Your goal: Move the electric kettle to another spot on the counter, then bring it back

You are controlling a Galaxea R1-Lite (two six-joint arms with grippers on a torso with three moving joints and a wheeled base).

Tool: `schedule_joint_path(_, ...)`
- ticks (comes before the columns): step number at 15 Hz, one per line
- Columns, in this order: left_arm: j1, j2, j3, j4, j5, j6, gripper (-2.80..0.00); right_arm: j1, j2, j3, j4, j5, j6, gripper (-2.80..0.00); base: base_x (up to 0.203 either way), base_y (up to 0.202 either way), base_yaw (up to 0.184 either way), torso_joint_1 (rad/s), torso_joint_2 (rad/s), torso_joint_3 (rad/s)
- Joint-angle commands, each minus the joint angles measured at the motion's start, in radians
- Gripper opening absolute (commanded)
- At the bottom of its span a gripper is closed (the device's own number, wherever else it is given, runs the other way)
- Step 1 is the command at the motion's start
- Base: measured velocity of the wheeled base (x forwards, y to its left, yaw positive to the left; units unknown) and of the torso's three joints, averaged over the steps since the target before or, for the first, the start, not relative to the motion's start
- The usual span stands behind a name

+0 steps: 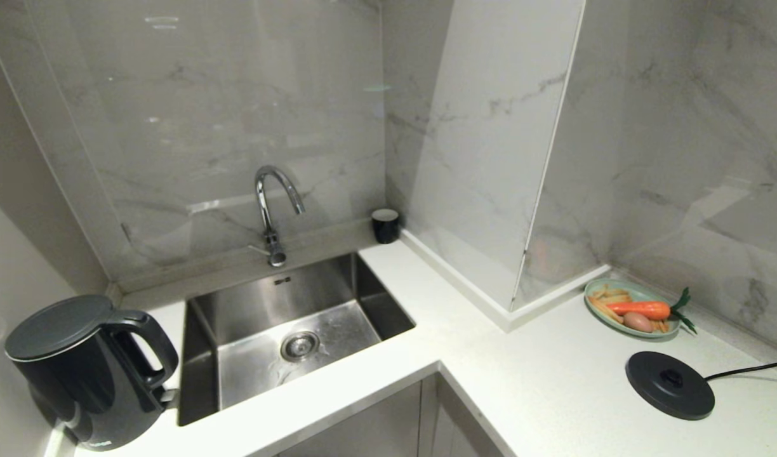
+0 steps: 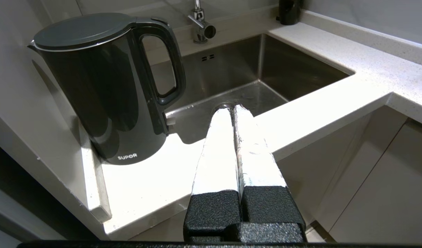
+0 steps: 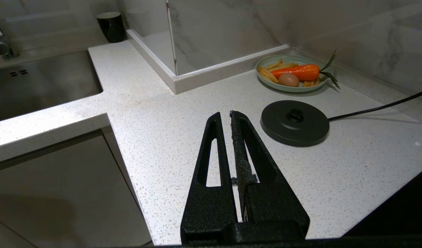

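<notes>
The kettle [image 1: 87, 368] stands left of the sink [image 1: 287, 330], off its base [image 1: 670, 384], while both grippers [image 2: 231, 110] [image 3: 224, 117] hang pressed together, holding nothing.

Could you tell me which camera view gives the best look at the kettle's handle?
The left wrist view: the handle shows whole and close, its loop open toward the sink. The head view shows the handle smaller, at the picture's lower left. The right wrist view does not show the kettle at all.
</notes>
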Motion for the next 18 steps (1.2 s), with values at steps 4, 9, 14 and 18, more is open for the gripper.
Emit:
schedule_joint_path(4,-0.001,0.003,0.000,0.001,0.001,-0.002,-2.80,0.000,0.000,0.000,0.000,0.000,0.000,-2.80,0.000,0.000,0.000,0.000,0.00,0.000)
schedule_joint_path(9,-0.001,0.003,-0.001,0.001,0.001,-0.003,-2.80,0.000,0.000,0.000,0.000,0.000,0.000,-2.80,0.000,0.000,0.000,0.000,0.00,0.000)
schedule_joint_path(14,-0.001,0.003,0.000,0.001,0.001,-0.003,-2.80,0.000,0.000,0.000,0.000,0.000,0.000,-2.80,0.000,0.005,-0.158,0.000,0.00,0.001)
schedule_joint_path(18,-0.001,0.003,-0.001,0.001,0.001,-0.003,-2.80,0.000,0.000,0.000,0.000,0.000,0.000,-2.80,0.003,0.008,-0.174,0.005,0.00,0.000)
